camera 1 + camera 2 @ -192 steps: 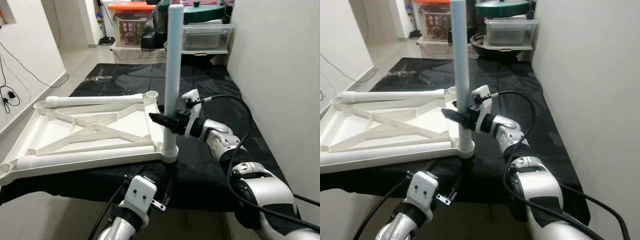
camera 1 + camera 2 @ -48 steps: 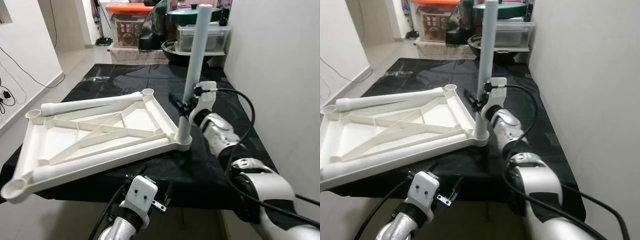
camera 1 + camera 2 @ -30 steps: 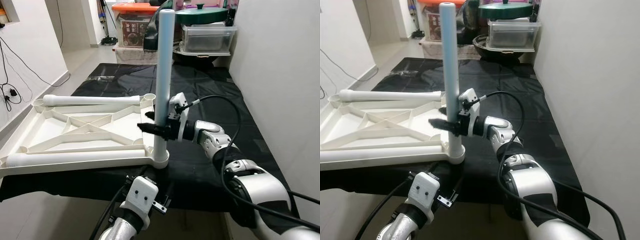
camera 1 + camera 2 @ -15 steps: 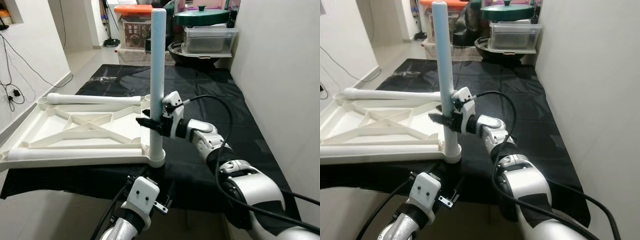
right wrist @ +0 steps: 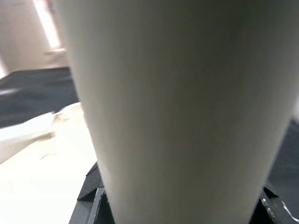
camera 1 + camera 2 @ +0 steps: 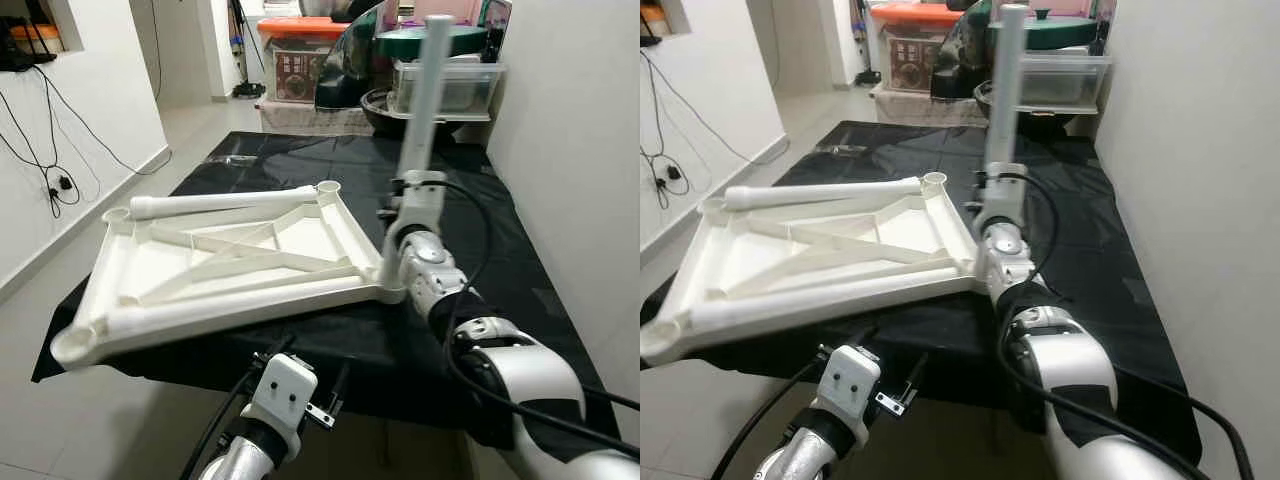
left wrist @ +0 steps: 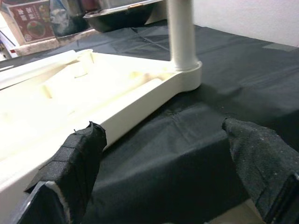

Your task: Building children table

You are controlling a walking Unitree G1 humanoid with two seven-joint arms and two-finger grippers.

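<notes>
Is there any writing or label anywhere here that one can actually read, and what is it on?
None can be read.
The red printed box under the orange lid at the far end carries a picture and print, too small and blurred to read.
The white tabletop, the upright leg at the right gripper and the clear bin show no marks.

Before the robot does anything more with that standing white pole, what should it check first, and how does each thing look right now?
1. Right pincer closed around the upright leg: ok.
2. Leg seated in the tabletop's corner socket: ok.
3. Leg vertical: not ok, it leans.
4. Tabletop flat on the black cloth: cannot tell.
5. Left pincer open, holding nothing: ok.
6. Two spare legs lying on the tabletop: ok.
</notes>
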